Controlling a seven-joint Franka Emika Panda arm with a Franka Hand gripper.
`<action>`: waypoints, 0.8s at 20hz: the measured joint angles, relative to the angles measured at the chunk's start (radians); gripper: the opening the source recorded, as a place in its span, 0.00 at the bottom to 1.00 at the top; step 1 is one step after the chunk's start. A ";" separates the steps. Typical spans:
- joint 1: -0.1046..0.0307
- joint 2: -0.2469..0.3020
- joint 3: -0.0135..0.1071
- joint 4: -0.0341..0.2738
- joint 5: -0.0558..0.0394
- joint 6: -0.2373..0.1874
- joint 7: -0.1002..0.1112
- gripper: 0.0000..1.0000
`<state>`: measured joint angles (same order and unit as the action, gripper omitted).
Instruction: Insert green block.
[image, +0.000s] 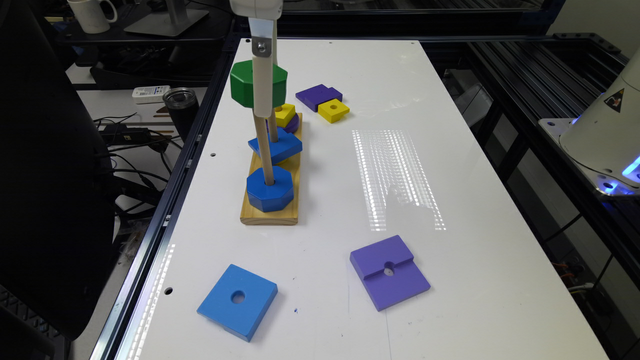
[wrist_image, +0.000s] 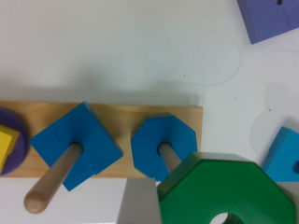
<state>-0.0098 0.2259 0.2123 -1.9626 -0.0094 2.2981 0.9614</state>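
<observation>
**Green block aloft, peg not yet found**

At the exterior view's left, the gripper hung over the wooden base with the green block held high in the air, about level with the peg tops and clear of everything on the white table. Below it sat the blue octagonal block on the near peg, then the blue square block on the next one. Further right lay the purple stepped piece and the small yellow square, loose and well apart from the action.

The risk, as I judged it: the block's hole was off the peg's axis. Lowered like that, the green underside would catch the peg tip, tilt the block in the grasp or shove the whole base sideways.

The wrist view told what the exterior could not: the green block with its hole offset from the peg rising through the blue octagon. The exterior gave the height instead. The jaws were pinching the green block, judging by its hanging in mid-air.
</observation>
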 joint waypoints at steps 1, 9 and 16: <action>0.000 0.001 0.000 0.002 0.0000 0.000 0.000 0.00; 0.000 0.015 0.000 0.004 0.0000 0.008 0.000 0.00; 0.000 0.023 0.000 0.004 0.0000 0.016 -0.001 0.00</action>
<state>-0.0099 0.2491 0.2120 -1.9582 -0.0095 2.3137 0.9607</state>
